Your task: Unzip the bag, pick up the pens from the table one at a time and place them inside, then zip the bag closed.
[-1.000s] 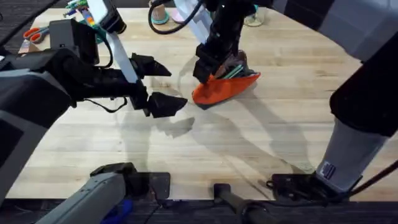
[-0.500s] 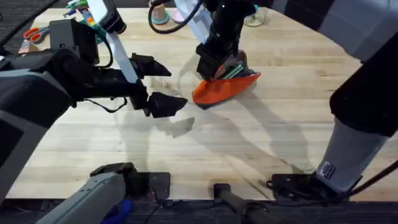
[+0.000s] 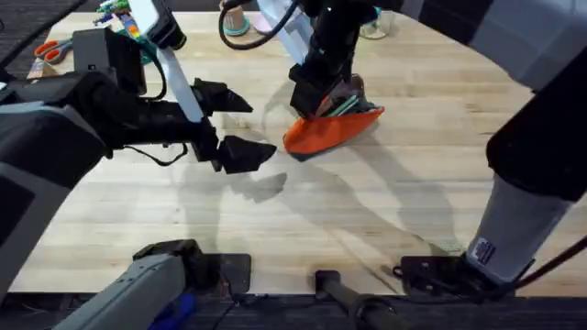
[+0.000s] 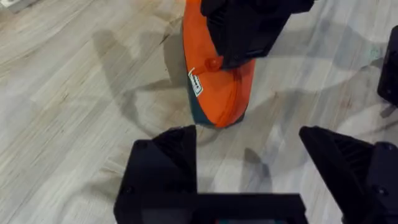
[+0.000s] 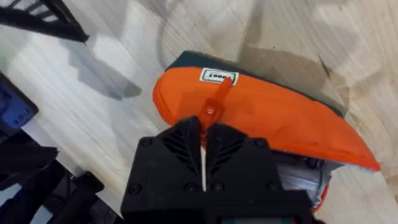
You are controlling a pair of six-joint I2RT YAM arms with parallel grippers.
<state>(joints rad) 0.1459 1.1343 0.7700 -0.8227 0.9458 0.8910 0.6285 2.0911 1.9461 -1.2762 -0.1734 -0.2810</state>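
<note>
Right pincer (image 5: 203,163) clenched on zipper pull (image 5: 213,106) above bag (image 3: 330,131); left pincer (image 3: 237,124) released beside bag. Zipping step; next, steady drag along bag.

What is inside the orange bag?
In the open end of the bag, a green pen and a silvery one poke out. The right gripper and the fabric cover the rest.

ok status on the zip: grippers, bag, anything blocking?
Right gripper shut at the bag's zipper line, orange pull just ahead. Left gripper open, off the bag. Pens inside, bag part open. Nothing blocking.
</note>
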